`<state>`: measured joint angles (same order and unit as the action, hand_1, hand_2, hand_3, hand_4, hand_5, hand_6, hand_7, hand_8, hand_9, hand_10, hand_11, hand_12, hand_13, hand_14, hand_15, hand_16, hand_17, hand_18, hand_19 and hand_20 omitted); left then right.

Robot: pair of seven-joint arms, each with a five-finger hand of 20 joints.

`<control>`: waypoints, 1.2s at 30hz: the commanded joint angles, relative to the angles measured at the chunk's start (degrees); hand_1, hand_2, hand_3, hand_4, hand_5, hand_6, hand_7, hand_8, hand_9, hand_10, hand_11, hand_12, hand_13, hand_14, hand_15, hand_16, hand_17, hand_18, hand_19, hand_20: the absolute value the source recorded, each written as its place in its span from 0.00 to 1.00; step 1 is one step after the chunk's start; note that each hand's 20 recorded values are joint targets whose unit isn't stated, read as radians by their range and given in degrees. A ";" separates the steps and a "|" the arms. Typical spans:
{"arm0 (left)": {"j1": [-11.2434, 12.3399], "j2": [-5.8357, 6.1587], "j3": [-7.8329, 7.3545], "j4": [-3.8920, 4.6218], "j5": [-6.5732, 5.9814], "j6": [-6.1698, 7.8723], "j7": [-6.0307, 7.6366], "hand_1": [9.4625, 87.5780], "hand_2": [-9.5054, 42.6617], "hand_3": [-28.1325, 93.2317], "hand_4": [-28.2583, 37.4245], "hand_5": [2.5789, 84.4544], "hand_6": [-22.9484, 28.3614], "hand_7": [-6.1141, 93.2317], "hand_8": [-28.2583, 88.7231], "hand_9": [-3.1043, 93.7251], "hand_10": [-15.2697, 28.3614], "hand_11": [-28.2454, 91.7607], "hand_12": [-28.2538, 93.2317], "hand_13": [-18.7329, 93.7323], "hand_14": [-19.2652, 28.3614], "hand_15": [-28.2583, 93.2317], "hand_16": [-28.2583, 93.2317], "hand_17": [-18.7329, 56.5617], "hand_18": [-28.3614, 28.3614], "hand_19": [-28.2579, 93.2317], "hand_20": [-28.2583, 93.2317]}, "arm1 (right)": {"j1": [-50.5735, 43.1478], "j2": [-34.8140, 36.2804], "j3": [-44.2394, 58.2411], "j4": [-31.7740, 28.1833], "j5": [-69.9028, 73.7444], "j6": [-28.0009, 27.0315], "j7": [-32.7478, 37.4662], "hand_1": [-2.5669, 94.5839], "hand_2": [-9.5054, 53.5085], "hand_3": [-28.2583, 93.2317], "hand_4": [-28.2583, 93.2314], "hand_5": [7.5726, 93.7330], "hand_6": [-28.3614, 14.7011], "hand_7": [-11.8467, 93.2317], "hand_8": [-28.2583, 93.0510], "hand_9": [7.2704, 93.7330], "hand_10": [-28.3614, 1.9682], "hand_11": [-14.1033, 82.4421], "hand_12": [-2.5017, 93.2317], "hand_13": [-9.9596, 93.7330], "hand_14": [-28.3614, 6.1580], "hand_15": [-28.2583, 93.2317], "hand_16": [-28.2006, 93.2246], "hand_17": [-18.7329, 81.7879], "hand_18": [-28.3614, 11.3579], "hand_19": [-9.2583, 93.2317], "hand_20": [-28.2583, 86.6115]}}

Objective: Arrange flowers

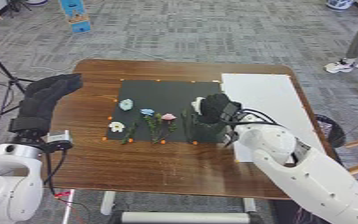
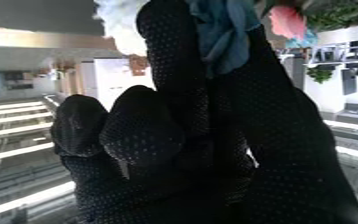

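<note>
My right hand (image 1: 216,108) is over the right part of the black mat (image 1: 162,89), beside a white bloom (image 1: 197,105); a green stem (image 1: 190,128) lies below it. In the right wrist view, my right hand (image 2: 202,135) holds a white flower by its stem, the fingers curled. A blue flower and a pink flower (image 2: 287,22) are close by. On the mat lie a pale blue bloom (image 1: 126,104), a white flower (image 1: 116,126), a blue flower (image 1: 147,112) and a pink flower (image 1: 167,116). My left hand (image 1: 51,91) is open at the table's left edge.
A white sheet (image 1: 260,90) covers the right side of the brown table (image 1: 95,165), next to the mat. Small orange markers line the mat's edges. A black tripod (image 1: 14,79) stands left of the table.
</note>
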<state>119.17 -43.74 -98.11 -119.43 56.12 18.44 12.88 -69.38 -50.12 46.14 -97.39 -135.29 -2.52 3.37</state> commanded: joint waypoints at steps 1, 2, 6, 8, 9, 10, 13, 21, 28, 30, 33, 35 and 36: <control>-0.32 -0.55 0.18 -0.21 -0.12 -0.69 -0.20 0.23 0.41 0.83 0.03 0.59 0.49 0.24 0.16 0.56 0.64 0.41 0.32 0.51 0.71 0.37 0.23 0.31 0.73 0.33 0.38 | -0.20 -0.31 0.72 -0.02 0.96 1.05 1.94 0.55 0.09 0.65 0.12 0.82 0.67 0.32 0.29 0.94 0.61 0.38 0.27 0.87 0.59 0.81 0.59 0.60 0.08 0.95 0.80; -0.51 -0.56 0.35 -0.15 -0.03 -0.70 -0.27 0.23 0.41 0.83 0.03 0.59 0.49 0.24 0.16 0.56 0.64 0.41 0.32 0.51 0.71 0.37 0.23 0.31 0.73 0.33 0.38 | -0.13 -0.40 0.82 0.13 1.09 1.15 1.98 0.54 0.09 0.66 0.12 0.82 0.67 0.32 0.28 0.94 0.61 0.38 0.26 0.87 0.58 0.81 0.59 0.60 0.08 0.95 0.80; -0.42 -0.66 0.48 -0.22 -0.09 -0.61 -0.13 0.23 0.40 0.83 0.04 0.59 0.49 0.24 0.16 0.55 0.64 0.41 0.32 0.51 0.71 0.37 0.23 0.30 0.73 0.33 0.38 | -0.32 -0.47 1.04 0.14 1.18 0.88 2.25 0.51 0.09 0.68 0.11 0.82 0.66 0.32 0.28 0.93 0.61 0.38 0.26 0.87 0.58 0.81 0.59 0.60 0.07 0.95 0.80; -0.46 -0.58 0.51 -0.20 0.06 -0.71 -0.31 0.23 0.40 0.83 0.03 0.59 0.49 0.24 0.16 0.55 0.64 0.40 0.32 0.51 0.71 0.37 0.23 0.30 0.73 0.33 0.38 | -0.40 -0.44 0.87 0.16 1.33 1.16 2.59 0.50 0.09 0.68 0.11 0.82 0.66 0.32 0.28 0.93 0.60 0.38 0.26 0.87 0.57 0.81 0.59 0.60 0.07 0.95 0.80; -0.43 -0.54 0.51 -0.18 0.04 -0.75 -0.38 0.23 0.40 0.83 0.03 0.59 0.49 0.24 0.16 0.55 0.64 0.40 0.32 0.51 0.71 0.37 0.23 0.30 0.73 0.33 0.38 | -0.50 -0.48 0.92 0.20 1.20 1.28 2.56 0.50 0.09 0.68 0.11 0.82 0.66 0.32 0.28 0.93 0.60 0.38 0.26 0.87 0.57 0.81 0.59 0.60 0.07 0.95 0.80; -0.36 -0.52 0.46 -0.21 0.00 -0.80 -0.46 0.23 0.40 0.83 0.03 0.59 0.49 0.24 0.16 0.55 0.64 0.40 0.32 0.51 0.71 0.37 0.23 0.30 0.73 0.33 0.38 | -0.61 -0.53 1.05 0.19 1.18 1.23 2.56 0.50 0.09 0.68 0.11 0.82 0.66 0.32 0.28 0.93 0.60 0.38 0.26 0.87 0.57 0.81 0.59 0.60 0.07 0.95 0.80; -0.51 -0.46 0.58 -0.16 0.14 -0.94 -0.67 0.23 0.40 0.83 0.03 0.59 0.49 0.24 0.16 0.55 0.64 0.40 0.32 0.51 0.71 0.37 0.23 0.30 0.73 0.33 0.38 | -0.73 -0.76 1.29 0.28 1.28 1.44 2.62 0.48 0.08 0.70 0.12 0.82 0.66 0.31 0.27 0.93 0.60 0.38 0.26 0.87 0.57 0.81 0.59 0.59 0.07 0.95 0.79; -0.81 -0.22 0.72 -0.03 0.09 -1.17 -0.92 0.23 0.40 0.83 0.03 0.59 0.49 0.24 0.16 0.55 0.64 0.40 0.32 0.51 0.71 0.37 0.23 0.30 0.72 0.33 0.38 | -1.48 -0.87 1.59 -0.09 1.84 1.30 3.37 0.38 0.00 0.76 0.11 0.81 0.67 0.32 0.15 0.93 0.58 0.37 0.26 0.86 0.57 0.81 0.59 0.59 0.05 0.95 0.80; -0.57 -0.44 0.69 -0.17 0.16 -0.87 -0.62 0.23 0.40 0.83 0.03 0.59 0.49 0.24 0.16 0.55 0.64 0.40 0.32 0.51 0.71 0.37 0.23 0.30 0.72 0.33 0.38 | -1.08 -0.64 1.86 -0.09 2.21 2.82 3.77 0.34 0.00 0.76 0.11 0.81 0.65 0.31 0.15 0.92 0.55 0.37 0.26 0.86 0.55 0.81 0.59 0.59 0.05 0.95 0.80; -0.19 -0.49 0.50 -0.28 0.13 -0.83 -0.43 0.23 0.40 0.83 0.04 0.59 0.49 0.24 0.16 0.55 0.64 0.40 0.32 0.51 0.71 0.37 0.23 0.30 0.73 0.33 0.38 | -1.35 -0.74 3.33 -0.36 1.83 3.00 3.76 0.33 0.00 0.76 0.11 0.81 0.64 0.31 0.15 0.92 0.54 0.36 0.26 0.86 0.55 0.81 0.59 0.59 0.04 0.95 0.80; 0.48 -0.76 0.16 -0.48 0.04 -0.19 -0.15 0.23 0.40 0.83 0.04 0.59 0.49 0.24 0.16 0.55 0.64 0.40 0.32 0.51 0.71 0.37 0.23 0.30 0.73 0.33 0.38 | -1.86 -1.00 6.45 -0.92 2.31 3.25 3.96 0.32 0.00 0.76 0.11 0.80 0.64 0.30 0.15 0.91 0.53 0.36 0.25 0.85 0.55 0.81 0.59 0.58 0.04 0.95 0.80; 0.52 -0.70 0.05 -0.45 0.14 -0.02 -0.02 0.23 0.40 0.83 0.04 0.58 0.49 0.24 0.16 0.55 0.64 0.40 0.32 0.50 0.71 0.36 0.23 0.30 0.72 0.33 0.38 | -2.52 -1.12 9.20 -1.55 2.65 3.57 4.26 0.31 0.00 0.76 0.11 0.80 0.63 0.30 0.15 0.91 0.53 0.36 0.25 0.85 0.55 0.81 0.59 0.58 0.04 0.95 0.80; 0.59 -0.76 -0.15 -0.51 0.11 0.11 0.22 0.23 0.39 0.83 0.04 0.58 0.49 0.24 0.16 0.55 0.64 0.40 0.32 0.50 0.70 0.36 0.23 0.31 0.72 0.33 0.37 | -2.62 -0.93 10.41 -1.94 3.11 3.38 4.33 0.31 0.00 0.76 0.11 0.80 0.63 0.30 0.15 0.90 0.53 0.36 0.25 0.85 0.54 0.80 0.59 0.58 0.04 0.94 0.80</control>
<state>118.67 -43.84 -97.35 -119.44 56.18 17.97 12.54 -71.29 -51.04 49.61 -97.26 -132.82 -0.44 6.52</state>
